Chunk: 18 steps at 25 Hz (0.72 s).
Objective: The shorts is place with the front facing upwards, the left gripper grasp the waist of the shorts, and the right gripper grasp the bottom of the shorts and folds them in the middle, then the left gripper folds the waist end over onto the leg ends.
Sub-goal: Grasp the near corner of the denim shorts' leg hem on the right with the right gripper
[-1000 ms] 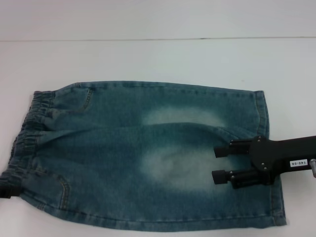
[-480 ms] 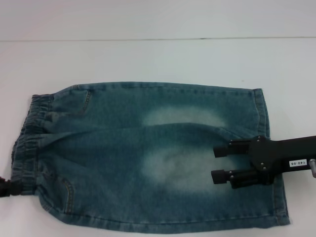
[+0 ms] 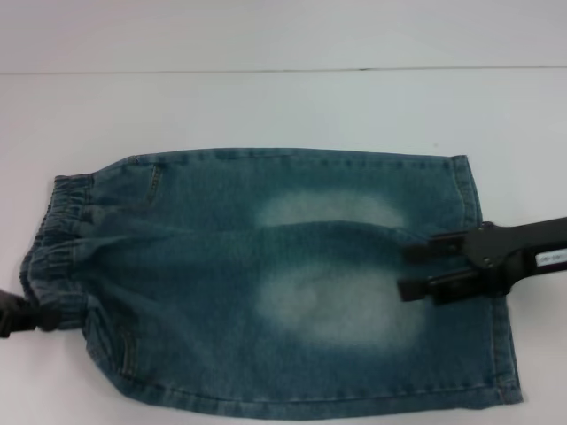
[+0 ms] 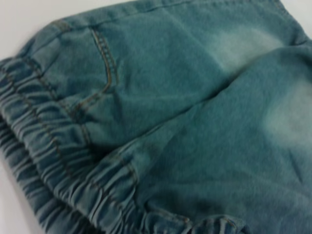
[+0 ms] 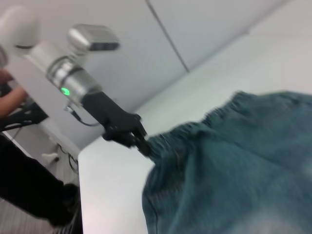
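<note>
Blue denim shorts (image 3: 266, 274) lie spread out on the white table, elastic waist (image 3: 62, 230) to the left, leg hems (image 3: 483, 266) to the right. At the near corner of the waist, my left gripper (image 3: 34, 316) is shut on the waistband, and the cloth bunches there. The right wrist view shows the left gripper (image 5: 141, 145) pinching the waist edge of the shorts (image 5: 229, 165). The left wrist view is filled by the gathered waistband (image 4: 48, 161) and a pocket seam. My right gripper (image 3: 405, 271) hovers over the leg end, open, with nothing between its fingers.
White table (image 3: 266, 106) stretches behind the shorts to a far edge against a pale wall. In the right wrist view a person (image 5: 19, 161) and cables stand beyond the table's left end.
The left gripper has drawn the near waist corner rightward, bunching the waistband. The right gripper has pulled back to the right and tilted slightly, still open.
</note>
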### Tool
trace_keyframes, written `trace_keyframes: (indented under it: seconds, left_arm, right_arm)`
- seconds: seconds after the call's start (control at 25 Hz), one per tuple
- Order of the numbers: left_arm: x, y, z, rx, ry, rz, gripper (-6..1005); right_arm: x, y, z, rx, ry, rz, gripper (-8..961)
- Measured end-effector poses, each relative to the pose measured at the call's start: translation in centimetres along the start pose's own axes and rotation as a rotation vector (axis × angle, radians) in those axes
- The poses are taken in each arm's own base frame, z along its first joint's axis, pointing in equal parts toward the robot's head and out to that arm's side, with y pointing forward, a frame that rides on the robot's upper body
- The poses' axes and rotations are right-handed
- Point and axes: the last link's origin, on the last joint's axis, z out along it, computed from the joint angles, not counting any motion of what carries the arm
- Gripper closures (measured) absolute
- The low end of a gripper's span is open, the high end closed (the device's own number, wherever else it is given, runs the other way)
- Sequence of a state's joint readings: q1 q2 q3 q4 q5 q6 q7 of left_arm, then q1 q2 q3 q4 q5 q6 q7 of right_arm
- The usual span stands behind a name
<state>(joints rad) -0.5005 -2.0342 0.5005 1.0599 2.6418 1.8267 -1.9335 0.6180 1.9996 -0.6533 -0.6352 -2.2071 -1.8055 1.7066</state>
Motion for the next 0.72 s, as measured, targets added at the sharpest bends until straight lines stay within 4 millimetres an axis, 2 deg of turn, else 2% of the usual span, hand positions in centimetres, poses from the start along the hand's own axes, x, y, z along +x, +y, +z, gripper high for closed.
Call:
trace_keyframes:
  seconds: [0.2,0.36,0.52,0.72]
  left_arm:
    - [1.3,0.1,-0.4,0.0,0.018,-0.001,974]
    - [1.6,-0.1,-0.7,0.01,0.03,-0.006,974]
    - [2.0,-0.2,-0.8,0.016,0.035,-0.005,973]
    - [2.4,-0.2,-0.7,0.017,0.038,-0.004,973]
  right_arm:
    - [-1.0,-0.7,-3.0,0.064,0.166,0.052,96]
    - [-1.1,-0.6,-4.9,0.118,0.303,0.067,96]
    - [-0.6,-0.1,-5.4,0.113,0.427,0.104,97]
    - [0.7,0.0,-5.0,0.102,0.552,0.149,97]
